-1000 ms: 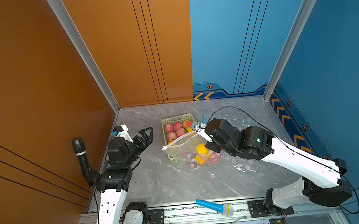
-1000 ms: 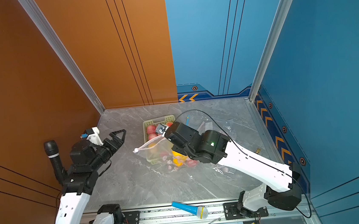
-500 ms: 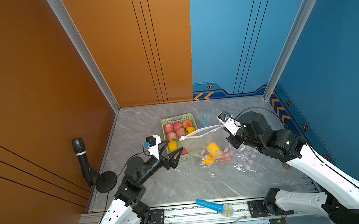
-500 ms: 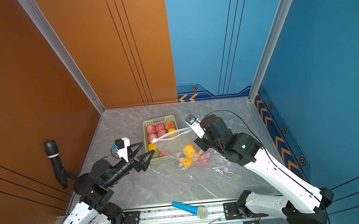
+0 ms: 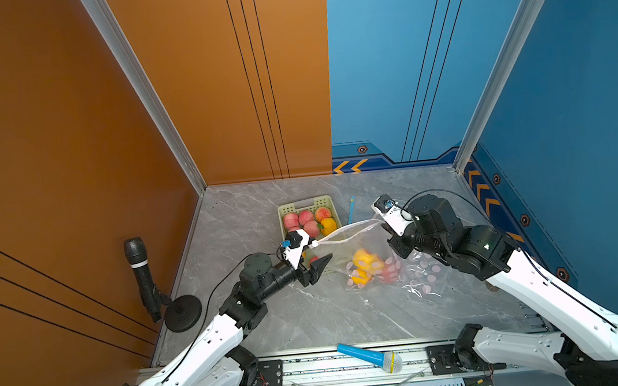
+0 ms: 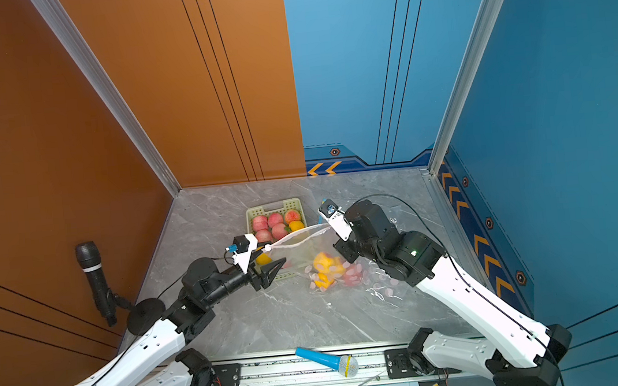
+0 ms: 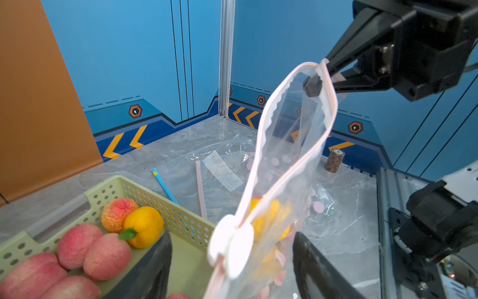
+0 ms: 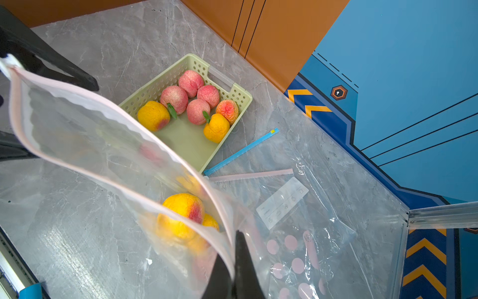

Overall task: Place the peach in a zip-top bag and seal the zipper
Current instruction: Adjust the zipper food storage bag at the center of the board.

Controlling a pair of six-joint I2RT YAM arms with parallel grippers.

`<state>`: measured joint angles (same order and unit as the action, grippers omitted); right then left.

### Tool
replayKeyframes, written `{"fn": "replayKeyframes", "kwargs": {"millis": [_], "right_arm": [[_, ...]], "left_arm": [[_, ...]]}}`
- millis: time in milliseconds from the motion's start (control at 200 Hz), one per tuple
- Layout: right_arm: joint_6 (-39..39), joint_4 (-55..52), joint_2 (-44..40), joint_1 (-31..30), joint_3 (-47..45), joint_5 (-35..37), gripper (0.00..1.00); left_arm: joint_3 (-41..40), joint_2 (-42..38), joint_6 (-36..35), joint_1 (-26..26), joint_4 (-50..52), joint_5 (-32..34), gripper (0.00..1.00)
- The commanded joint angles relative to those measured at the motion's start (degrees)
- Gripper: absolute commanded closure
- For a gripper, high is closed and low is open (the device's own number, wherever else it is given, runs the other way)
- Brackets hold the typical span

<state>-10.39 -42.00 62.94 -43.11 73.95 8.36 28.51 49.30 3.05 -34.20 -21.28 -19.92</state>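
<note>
A clear zip-top bag hangs lifted over the table with its mouth gaping, and a yellow peach lies inside it. My right gripper is shut on one end of the pink zipper rim, also seen in the left wrist view. At the rim's other end sits a white slider. My left gripper stands open around that slider, a finger on each side, not touching it. In both top views the left gripper is at the bag's left end.
A green basket with several pink and yellow peaches stands just behind the left gripper. Other clear bags with pink dots lie flat under the right arm, a blue zipper strip beside them. A black microphone stands left; a blue one lies in front.
The right gripper carried the bag rightward, away from the basket. The left arm swung down from the left to the bag's slider end, and its jaws have narrowed around the slider.
</note>
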Motion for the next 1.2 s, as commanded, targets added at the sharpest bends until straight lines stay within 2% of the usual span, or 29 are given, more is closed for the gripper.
{"fn": "replayKeyframes", "kwargs": {"millis": [0,145,270,360,426,546,701,771,921,1006,1196], "right_arm": [[1.7,1.9,-1.4,0.7,-0.9,-2.2,1.0],[2.3,2.2,-1.4,1.0,-1.0,-3.6,1.0],[2.5,2.1,-1.8,1.2,-1.0,-4.1,1.0],[2.8,2.1,-2.5,1.7,-1.7,-3.3,1.0],[3.5,2.1,-3.3,2.2,-2.5,-2.9,1.0],[5.1,2.0,-5.2,2.5,-3.7,-3.0,0.87],[6.1,0.5,-7.2,2.5,-3.0,-8.5,0.46],[6.5,0.6,-7.6,2.5,-2.7,-10.4,0.38],[7.5,1.4,-7.1,2.5,-0.9,-12.5,0.35],[7.3,0.9,-6.0,2.3,1.8,-13.8,0.35],[3.8,2.9,-5.2,-2.2,5.8,-15.4,0.38]], "left_arm": [[0.2,-0.2,-1.1,0.1,-1.6,-2.8,0.34],[0.5,1.5,-0.9,0.1,-3.7,-3.1,0.55],[1.8,2.3,-1.0,0.3,-3.6,-3.9,0.86],[2.2,1.3,-1.2,1.0,-2.9,-3.9,1.0],[2.8,0.1,-1.8,1.6,-1.2,-4.1,1.0],[4.7,-1.7,-3.2,2.4,3.6,-5.3,1.0],[8.7,-2.5,-6.3,2.6,11.9,-7.7,1.0],[10.2,-1.8,-8.2,2.7,15.3,-7.8,1.0],[13.8,0.4,-9.7,2.7,20.3,-10.4,1.0],[14.9,1.1,-10.6,2.7,21.8,-9.8,1.0],[15.2,1.3,-12.6,2.8,22.0,-9.3,1.0]]}}
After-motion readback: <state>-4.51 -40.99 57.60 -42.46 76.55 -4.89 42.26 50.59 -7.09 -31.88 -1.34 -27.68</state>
